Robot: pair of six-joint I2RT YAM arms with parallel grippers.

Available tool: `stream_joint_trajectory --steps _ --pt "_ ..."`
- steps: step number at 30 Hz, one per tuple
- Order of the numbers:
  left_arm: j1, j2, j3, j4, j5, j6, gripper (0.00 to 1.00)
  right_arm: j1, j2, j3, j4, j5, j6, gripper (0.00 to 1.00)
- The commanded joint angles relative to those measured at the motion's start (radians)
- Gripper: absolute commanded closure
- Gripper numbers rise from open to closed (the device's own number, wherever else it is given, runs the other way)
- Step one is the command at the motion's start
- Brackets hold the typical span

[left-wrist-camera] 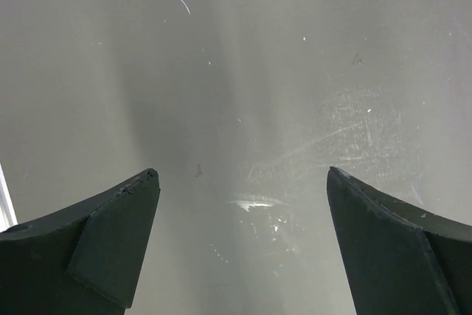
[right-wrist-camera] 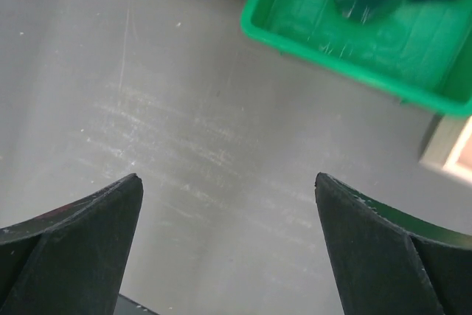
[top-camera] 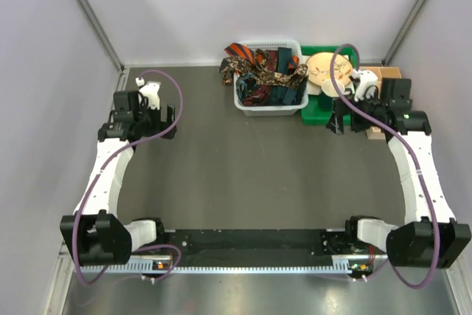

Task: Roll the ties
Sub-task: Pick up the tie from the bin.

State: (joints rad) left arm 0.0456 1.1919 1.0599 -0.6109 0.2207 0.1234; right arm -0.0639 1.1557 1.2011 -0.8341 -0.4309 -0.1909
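Both grippers are wide open and holding nothing. The left gripper [left-wrist-camera: 243, 175] hangs over a bare, scratched patch of table [left-wrist-camera: 295, 71] at the left middle of the overhead view, and the right gripper [right-wrist-camera: 227, 176] sits over the table just short of the green tray [right-wrist-camera: 346, 42] on the right. By my read the rolling hasn't begun, and this is the very first step: going in for a tie. The ties [top-camera: 264, 71] are all heaped in the white basket [top-camera: 251, 107] at the upper middle of the overhead shot, with a couple of ends flopping over the rim. The next move probably means reaching into that pile and pulling one tie out onto open table, which looks fiddly since they're tangled together. The fabric looks soft and limp: orange-black stripes, dark red, dark teal, some speckled brown. The basket is stiff mesh plastic, the tray is glossy hard plastic, and the table is matte dark grey with fine scuffs.
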Motion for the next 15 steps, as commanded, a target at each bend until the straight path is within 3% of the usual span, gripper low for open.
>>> stream_joint_trajectory --steps 1,9,15 --pt "0.004 0.015 0.072 0.01 0.012 -0.007 0.01 0.124 0.093 0.204 0.044 0.164 -0.019 0.01" --pt "0.004 0.015 0.103 0.043 0.054 -0.007 0.01 0.222 0.431 0.593 0.084 0.276 0.03 0.01" --pt "0.004 0.04 0.114 0.04 0.061 -0.008 0.01 0.245 0.637 0.751 0.142 0.314 0.12 0.01"
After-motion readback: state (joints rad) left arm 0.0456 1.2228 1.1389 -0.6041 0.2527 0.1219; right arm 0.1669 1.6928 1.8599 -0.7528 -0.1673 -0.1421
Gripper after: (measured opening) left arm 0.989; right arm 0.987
